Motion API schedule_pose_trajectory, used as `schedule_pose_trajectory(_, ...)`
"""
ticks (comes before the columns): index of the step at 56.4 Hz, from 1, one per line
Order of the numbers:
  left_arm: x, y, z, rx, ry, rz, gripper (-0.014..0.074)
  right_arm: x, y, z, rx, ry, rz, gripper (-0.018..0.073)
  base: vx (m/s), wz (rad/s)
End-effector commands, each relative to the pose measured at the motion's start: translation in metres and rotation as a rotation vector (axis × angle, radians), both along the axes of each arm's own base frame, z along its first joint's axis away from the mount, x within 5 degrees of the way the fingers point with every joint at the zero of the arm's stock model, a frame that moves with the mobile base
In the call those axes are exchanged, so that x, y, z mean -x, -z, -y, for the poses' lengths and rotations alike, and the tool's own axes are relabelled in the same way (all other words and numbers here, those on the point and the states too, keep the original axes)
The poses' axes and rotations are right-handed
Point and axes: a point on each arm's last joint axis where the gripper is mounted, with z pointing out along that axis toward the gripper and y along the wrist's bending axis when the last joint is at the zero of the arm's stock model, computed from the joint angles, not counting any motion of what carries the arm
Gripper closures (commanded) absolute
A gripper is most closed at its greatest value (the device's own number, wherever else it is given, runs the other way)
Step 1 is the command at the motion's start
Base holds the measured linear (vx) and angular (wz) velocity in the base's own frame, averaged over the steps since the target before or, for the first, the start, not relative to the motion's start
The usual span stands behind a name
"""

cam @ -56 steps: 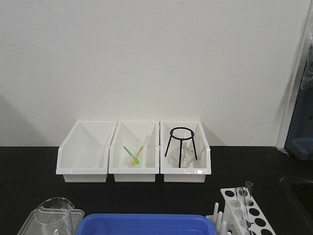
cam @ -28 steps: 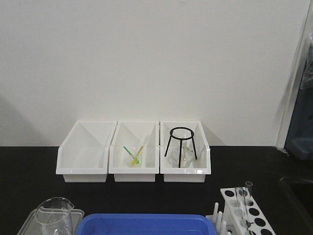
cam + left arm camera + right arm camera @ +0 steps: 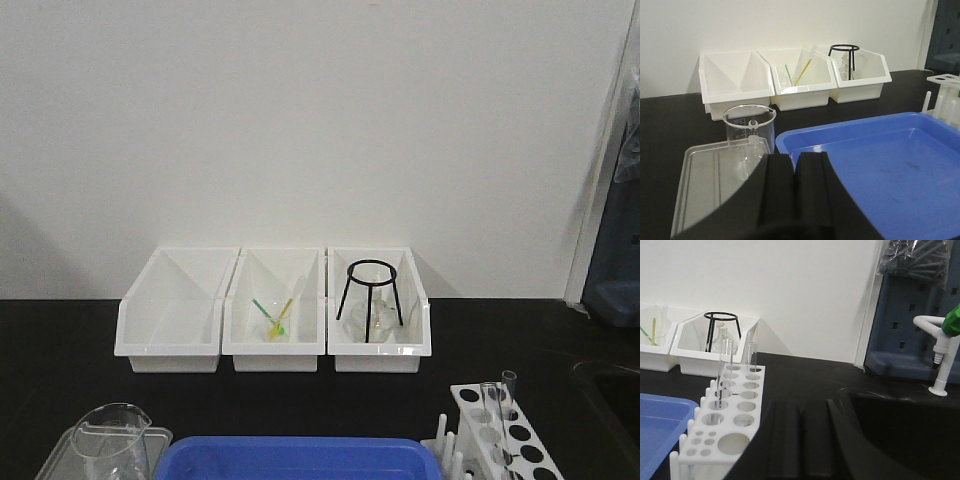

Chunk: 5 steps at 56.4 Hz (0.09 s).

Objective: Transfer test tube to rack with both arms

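test tube [image 3: 726, 371] upright in rack [image 3: 725, 425], a second tube beside it | right gripper [image 3: 800, 440] fingers pressed together, empty, just right of rack, tube ahead-left | left gripper [image 3: 794, 192] fingers together, empty, in front of beaker [image 3: 749, 137] on clear lid [image 3: 710, 175]

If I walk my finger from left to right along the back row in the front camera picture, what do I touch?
Empty white rectangular bin → white bin holding green and yellow sticks → white bin holding a black wire tripod stand.
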Motion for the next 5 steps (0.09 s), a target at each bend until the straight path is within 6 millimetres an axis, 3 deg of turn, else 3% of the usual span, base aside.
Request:
schedule_pose_trajectory(1, 0.0016, -0.0154, -0.0008, 0.045, -0.004, 0.106, 0.0603, 0.0002, -0.0017, 0.0006, 0.007, 0.009, 0.070, 0.0570, 0.00, 0.00)
schedule_pose_trajectory(5, 0.0016, -0.0154, -0.0008, 0.045, -0.004, 0.106, 0.0603, 0.0002, -0.0017, 0.0006, 0.007, 0.009, 0.070, 0.0570, 0.00, 0.00)
